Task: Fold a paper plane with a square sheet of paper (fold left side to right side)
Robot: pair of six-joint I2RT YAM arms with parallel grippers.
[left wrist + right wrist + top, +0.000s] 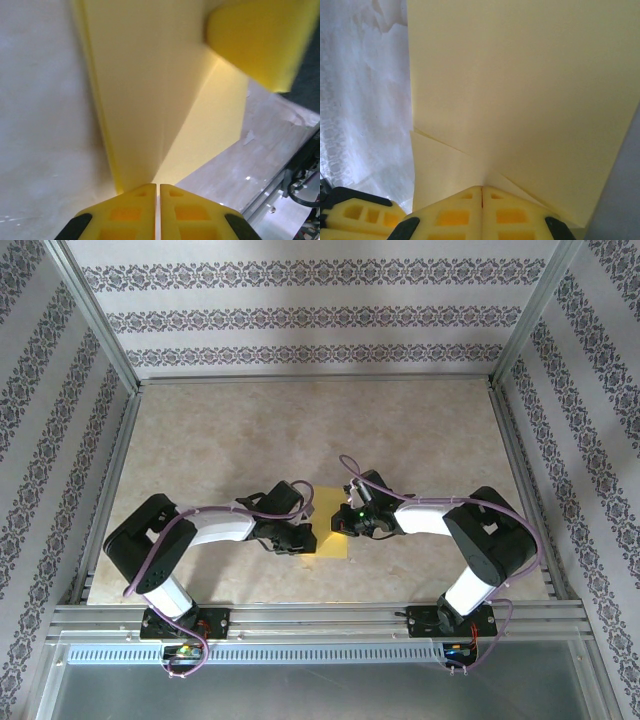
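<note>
Pinching the partly folded square sheet of paper (335, 545) on the table (250, 440) between the arms, left gripper (157, 186) and right gripper (481, 189) both clamped on it, most folds seemingly left.

Bright yellow square sheet of paper (330, 544), beige marbled table (250, 430), grey floral-striped walls (300, 315)

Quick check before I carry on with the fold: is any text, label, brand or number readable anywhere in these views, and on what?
There is no readable text.
The square sheet of paper: plain yellow, unmarked.
The left pincer and right pincer: bare yellow moulding, no marking.
The wallpaper: ornament bands, no letters.
The arm bases: any label on the small parts is too small to read.
</note>
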